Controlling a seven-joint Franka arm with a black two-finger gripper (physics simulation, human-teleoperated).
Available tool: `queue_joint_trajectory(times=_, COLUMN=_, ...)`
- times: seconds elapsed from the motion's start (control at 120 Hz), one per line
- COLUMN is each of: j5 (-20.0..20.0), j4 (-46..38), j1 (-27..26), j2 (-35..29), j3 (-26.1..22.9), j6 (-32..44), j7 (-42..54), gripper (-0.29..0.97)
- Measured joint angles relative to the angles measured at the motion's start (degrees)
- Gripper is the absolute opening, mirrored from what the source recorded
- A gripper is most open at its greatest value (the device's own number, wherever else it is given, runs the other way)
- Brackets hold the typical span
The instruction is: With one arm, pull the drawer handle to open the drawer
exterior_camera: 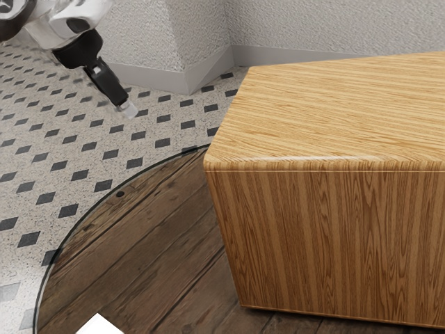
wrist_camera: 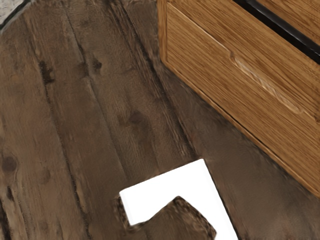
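fingers, open or shut i cannot tell, hang over the tiled floor, well apart from one wooden cabinet with one drawer front on one round counter.

The drawer cabinet was pale, honey-toned wood, smooth with a soft sheen and fine straight grain. The bench was dark, knotted, weathered planking. The hand looked matt black. The floor was speckled tile and the wall was rough plaster.
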Motion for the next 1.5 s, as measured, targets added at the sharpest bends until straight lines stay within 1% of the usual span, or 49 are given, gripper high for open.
queue_joint_trajectory(times=0.067, j5=1.75, j4=0.01, j1=-4.78, j2=1.32, j3=-1.43, j6=1.74, j7=3.88, gripper=0.68)
queue_joint_trajectory(times=0.183, j5=2.97, j4=0.20, j1=-14.93, j2=2.27, j3=-0.93, j6=3.72, j7=8.35, gripper=0.68)
queue_joint_trajectory(times=0.333, j5=-4.13, j4=0.56, j1=-30.69, j2=1.16, j3=7.31, j6=4.96, j7=2.08, gripper=0.68)
queue_joint_trajectory(times=0.392, j5=-6.09, j4=1.04, j1=-36.32, j2=-2.92, j3=11.86, j6=5.00, j7=-0.62, gripper=0.67)
queue_joint_trajectory(times=0.408, j5=-6.50, j4=1.10, j1=-35.87, j2=-4.25, j3=13.38, j6=4.80, j7=-1.35, gripper=0.67)
queue_joint_trajectory(times=0.425, j5=-6.93, j4=1.14, j1=-32.61, j2=-5.25, j3=14.75, j6=4.46, j7=-2.09, gripper=0.66)
queue_joint_trajectory(times=0.475, j5=-8.01, j4=1.09, j1=-14.63, j2=-6.91, j3=17.37, j6=3.43, j7=-4.88, gripper=0.67)
queue_joint_trajectory(times=0.5, j5=-8.80, j4=0.98, j1=-8.82, j2=-7.31, j3=18.41, j6=2.65, j7=-6.64, gripper=0.67)
queue_joint_trajectory(times=0.525, j5=-9.60, j4=0.90, j1=-5.85, j2=-7.56, j3=19.18, j6=1.62, j7=-8.68, gripper=0.68)
queue_joint_trajectory(times=0.567, j5=-10.83, j4=0.74, j1=-4.21, j2=-7.55, j3=19.86, j6=0.04, j7=-12.19, gripper=0.68)
queue_joint_trajectory(times=0.617, j5=-13.29, j4=0.61, j1=-3.91, j2=-6.59, j3=20.07, j6=-1.84, j7=-16.15, gripper=0.68)
queue_joint_trajectory(times=0.708, j5=-21.23, j4=0.45, j1=-4.54, j2=-2.93, j3=19.95, j6=-3.32, j7=-23.78, gripper=0.68)
queue_joint_trajectory(times=0.75, j5=-24.05, j4=-0.05, j1=-4.85, j2=-1.72, j3=19.75, j6=-3.40, j7=-27.24, gripper=0.68)
queue_joint_trajectory(times=0.808, j5=-26.63, j4=-1.19, j1=-5.67, j2=0.24, j3=19.61, j6=-2.77, j7=-31.76, gripper=0.68)
queue_joint_trajectory(times=0.867, j5=-27.77, j4=-1.68, j1=-6.70, j2=1.93, j3=19.56, j6=-1.57, j7=-35.90, gripper=0.68)
queue_joint_trajectory(times=0.9, j5=-27.34, j4=-1.79, j1=-7.40, j2=2.64, j3=19.56, j6=-0.60, j7=-38.14, gripper=0.68)
queue_joint_trajectory(times=0.992, j5=-24.57, j4=-1.90, j1=-10.36, j2=4.12, j3=19.51, j6=2.22, j7=-43.81, gripper=0.68)
queue_joint_trajectory(times=1.142, j5=-20.30, j4=-1.92, j1=-20.33, j2=5.71, j3=19.45, j6=5.63, j7=-51.43, gripper=0.68)
queue_joint_trajectory(times=1.2, j5=-19.13, j4=-1.92, j1=-22.77, j2=6.09, j3=19.43, j6=6.41, j7=-53.92, gripper=0.68)
queue_joint_trajectory(times=1.258, j5=-18.29, j4=-1.92, j1=-23.07, j2=6.39, j3=19.47, j6=6.98, j7=-56.17, gripper=0.68)
queue_joint_trajectory(times=1.4, j5=-16.92, j4=-2.23, j1=-20.83, j2=6.49, j3=19.55, j6=7.76, j7=-60.82, gripper=0.68)
queue_joint_trajectory(times=1.5, j5=-16.25, j4=-2.63, j1=-21.45, j2=6.50, j3=19.55, j6=8.02, j7=-63.52, gripper=0.68)
